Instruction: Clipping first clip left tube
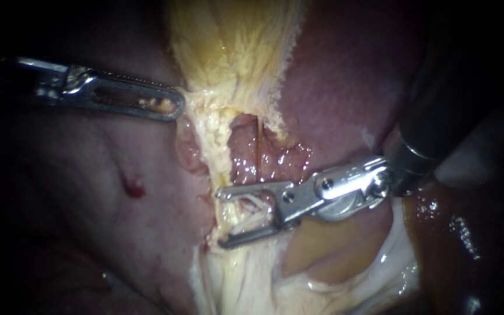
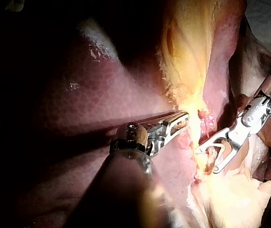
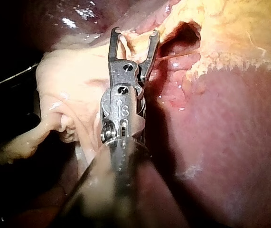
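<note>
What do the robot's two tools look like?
Both are shiny silver metal. The left instrument ends in long flat jaws with a slot down the middle. The right instrument has a dark round shaft, a silver hinge with small screws, and two thin jaws hooked at the tips.

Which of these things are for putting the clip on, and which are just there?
For the job:
right instrument, jaws open around the left tube
left instrument, jaws shut on yellow tissue

Just there:
liver
thin orange strand
red spot
</note>
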### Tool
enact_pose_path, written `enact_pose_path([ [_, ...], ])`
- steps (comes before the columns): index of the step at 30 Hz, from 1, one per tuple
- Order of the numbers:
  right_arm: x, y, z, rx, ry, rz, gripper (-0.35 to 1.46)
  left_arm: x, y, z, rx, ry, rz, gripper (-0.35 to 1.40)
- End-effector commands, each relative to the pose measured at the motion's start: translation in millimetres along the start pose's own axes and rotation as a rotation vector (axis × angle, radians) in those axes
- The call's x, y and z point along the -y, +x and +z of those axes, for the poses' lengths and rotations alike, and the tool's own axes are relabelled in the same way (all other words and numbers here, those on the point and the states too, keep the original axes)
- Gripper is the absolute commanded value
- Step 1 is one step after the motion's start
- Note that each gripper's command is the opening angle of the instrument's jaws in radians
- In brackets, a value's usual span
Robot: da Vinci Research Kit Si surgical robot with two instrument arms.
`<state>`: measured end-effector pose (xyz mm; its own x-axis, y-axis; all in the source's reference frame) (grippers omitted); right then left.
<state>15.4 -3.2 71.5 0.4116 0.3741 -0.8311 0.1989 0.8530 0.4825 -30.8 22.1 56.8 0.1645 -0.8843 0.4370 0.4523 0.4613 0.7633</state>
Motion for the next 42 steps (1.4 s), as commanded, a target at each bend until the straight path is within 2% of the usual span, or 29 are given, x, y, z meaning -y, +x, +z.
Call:
enact_pose_path([
  [1,-0.1,-0.1,-0.2,-0.001,-0.002,0.000,0.50,0.0,0.0,0.0,0.000,0.001,0.000,-0.35],
  [21,-1.1,-1.1,-1.0,-0.001,0.001,0.005,0.50,0.2,0.0,-0.1,0.000,0.000,0.000,-0.35],
  [28,-1.2,-0.9,-0.5,0.002,-0.004,0.017,0.50,0.2,0.0,-0.1,0.000,0.000,0.000,-0.35],
  [35,-0.8,-0.3,0.2,-0.021,-0.005,0.028,0.50,0.2,0.0,0.0,0.000,0.000,0.000,-0.35],
  [38,-0.5,0.1,0.6,-0.039,0.014,0.032,0.50,0.2,0.0,0.0,0.000,0.000,0.000,-0.35],
  [40,-0.2,0.3,1.0,-0.045,0.055,0.034,0.50,0.2,0.0,0.0,0.000,0.000,0.000,-0.35],
  [42,0.2,0.4,1.3,-0.047,0.071,0.037,0.50,0.2,0.0,0.0,-0.001,0.002,0.000,-0.35],
])
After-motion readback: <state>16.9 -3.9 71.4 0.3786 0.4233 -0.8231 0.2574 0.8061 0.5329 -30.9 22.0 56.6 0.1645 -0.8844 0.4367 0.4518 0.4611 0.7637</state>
